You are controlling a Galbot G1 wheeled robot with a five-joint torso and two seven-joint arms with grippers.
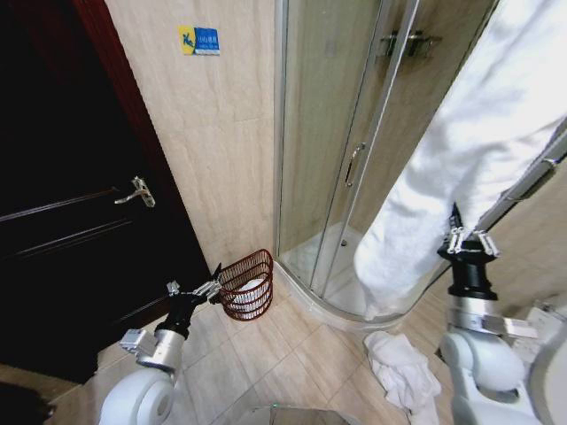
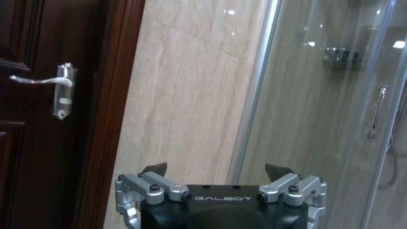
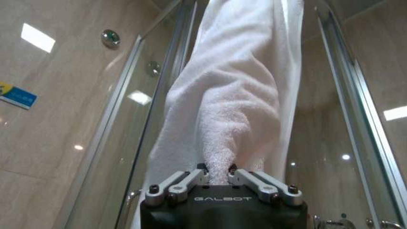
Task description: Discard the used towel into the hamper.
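Right wrist view, right gripper (image 3: 216, 170) fingers pinched on hanging towel (image 3: 235, 90), hamper (image 1: 247, 283) apparently beside spread-fingered left gripper (image 1: 209, 285).

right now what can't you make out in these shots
- Top of the hanging white terry towel: cut off by the head view's upper edge.
- White item inside the dark reddish-brown wire hamper: masked by the ribs, too small.
- Right gripper shut on the towel; the pinched edge is hidden.
- Left gripper open, hamper out of the left wrist view's frame.

Hanging long and white in front of the glass shower, used towel (image 1: 461, 150), lower part pinched in the right gripper (image 1: 467, 237); upright reddish-brown wire hamper (image 1: 247, 285) on tile by the wall.
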